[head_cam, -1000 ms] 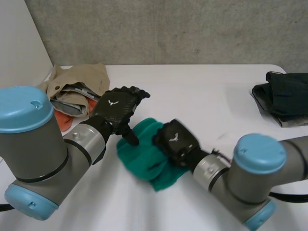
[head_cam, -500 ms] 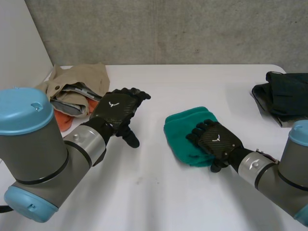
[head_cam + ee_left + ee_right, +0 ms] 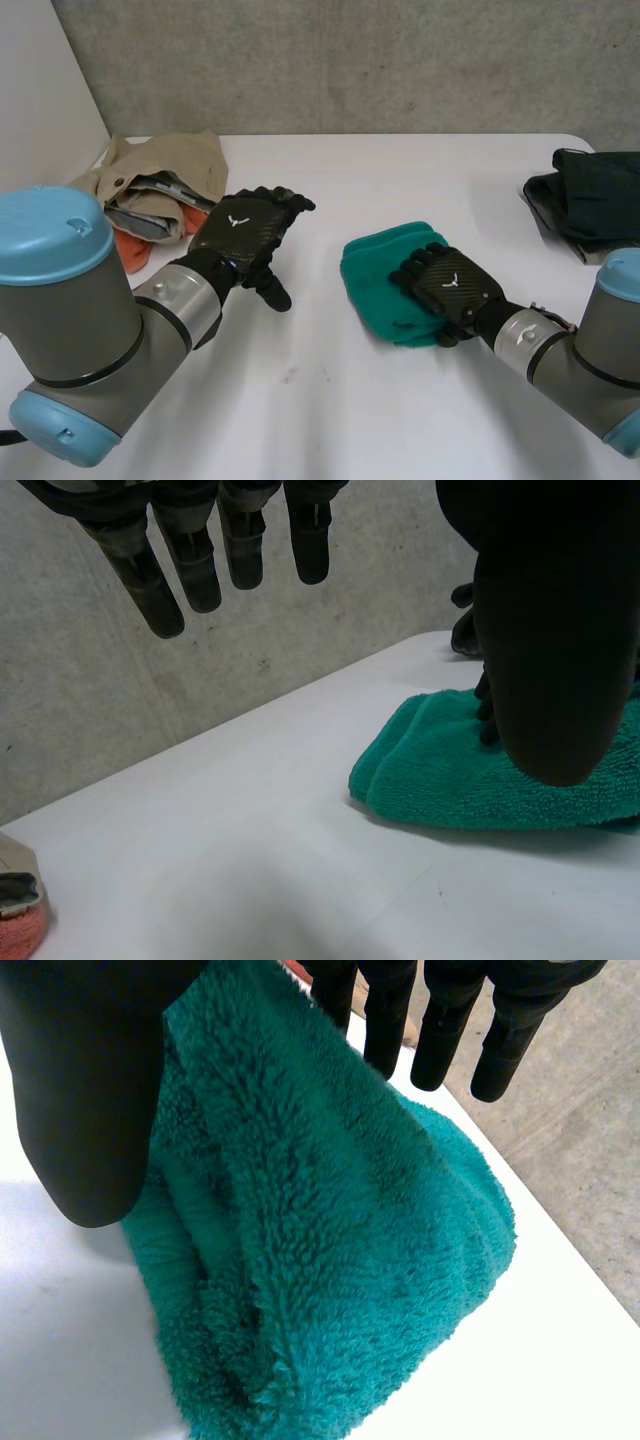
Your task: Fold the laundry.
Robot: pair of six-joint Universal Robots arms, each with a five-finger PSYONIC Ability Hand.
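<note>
Seen from the head camera, a folded green terry towel (image 3: 375, 270) lies on the white table (image 3: 400, 180) right of centre, with the robot's right hand (image 3: 450, 290) laid on its near right part, fingers relaxed over the pile and grasping nothing. The left hand (image 3: 240, 232) hovers over bare tabletop well left of the towel, fingers spread and empty. Each hand carries a small white emblem (image 3: 237, 220) on its back, too small to read as lettering. A beige garment (image 3: 165, 165) and an orange cloth (image 3: 135, 248) sit heaped at the far left corner, and dark garments (image 3: 590, 200) are piled at the right edge. In the left wrist view, the left hand's fingers (image 3: 195, 565) hang straight and apart above the table, clear of the towel (image 3: 450, 770), on whose far side the right hand (image 3: 464, 632) rests. In the right wrist view, the right hand's fingers (image 3: 440, 1040) extend straight over the towel's (image 3: 350, 1240) shaggy folded layers, the thumb (image 3: 90, 1090) alongside its edge and not pinching it.
</note>
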